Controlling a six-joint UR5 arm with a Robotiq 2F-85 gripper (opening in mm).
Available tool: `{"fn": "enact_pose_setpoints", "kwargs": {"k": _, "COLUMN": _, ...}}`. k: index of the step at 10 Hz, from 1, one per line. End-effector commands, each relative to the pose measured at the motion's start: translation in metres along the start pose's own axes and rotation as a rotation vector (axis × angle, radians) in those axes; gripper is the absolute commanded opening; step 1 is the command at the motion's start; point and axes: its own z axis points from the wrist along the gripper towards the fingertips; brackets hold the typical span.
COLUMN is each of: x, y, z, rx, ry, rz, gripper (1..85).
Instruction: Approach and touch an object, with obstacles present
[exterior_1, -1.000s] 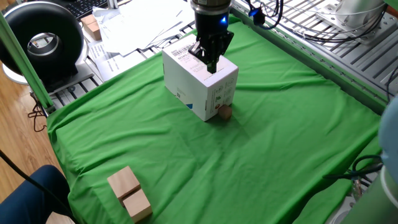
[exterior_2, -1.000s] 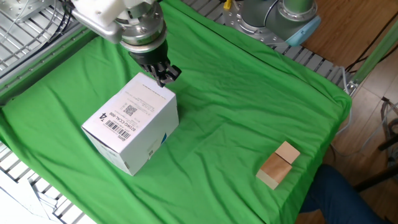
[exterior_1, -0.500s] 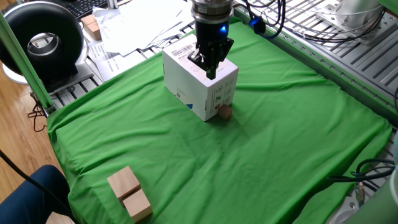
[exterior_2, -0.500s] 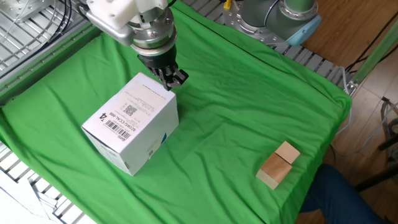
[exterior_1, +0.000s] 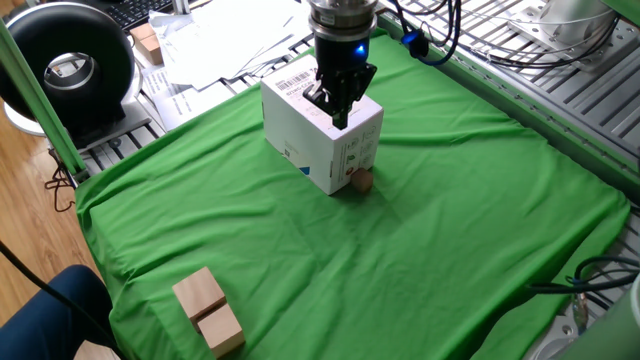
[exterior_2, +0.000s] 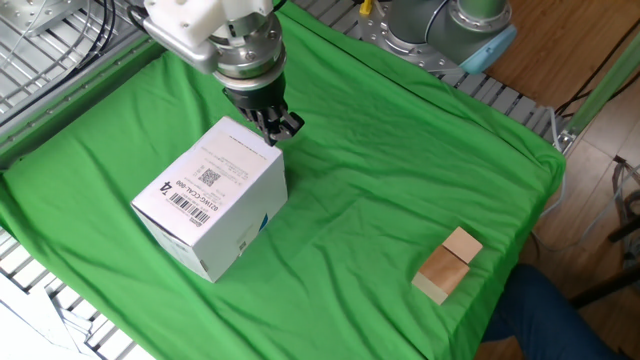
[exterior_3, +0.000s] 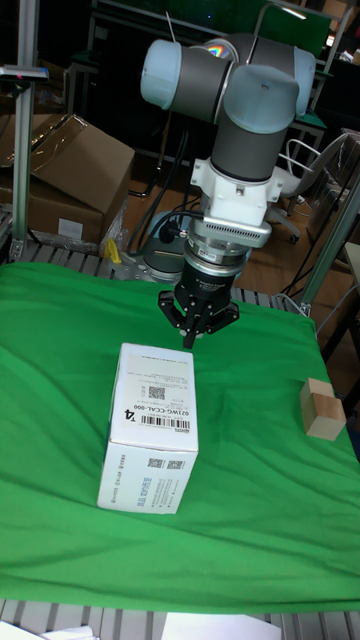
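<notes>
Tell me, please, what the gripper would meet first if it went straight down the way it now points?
Probably the top of the white box, close to its edge; the gripper hangs over the box's far top edge. It may clip that edge, since depth is unclear.

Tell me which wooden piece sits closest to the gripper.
The tiny light-brown cube against the white box, just below the gripper. The two larger pale blocks lie at the cloth's edge.

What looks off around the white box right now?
Nothing is damaged or spilled. The one awkward thing: the tiny light-brown wooden cube sits tucked against the bottom corner of the large white cardboard box, hidden from the other views. The gripper hovers by the box's top edge.
</notes>
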Motion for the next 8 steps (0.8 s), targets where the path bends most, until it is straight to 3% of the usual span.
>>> {"fn": "enact_pose_setpoints", "kwargs": {"k": 1, "x": -0.0062, "y": 0.0003, "z": -0.0031, "rx": -0.004, "ry": -0.029, "rz": -0.021, "gripper": 2.3}}
{"fn": "enact_pose_setpoints", "kwargs": {"k": 8, "x": -0.0150, "y": -0.0007, "z": -0.0045, "rx": -0.001, "ry": -0.067, "rz": -0.027, "gripper": 2.3}}
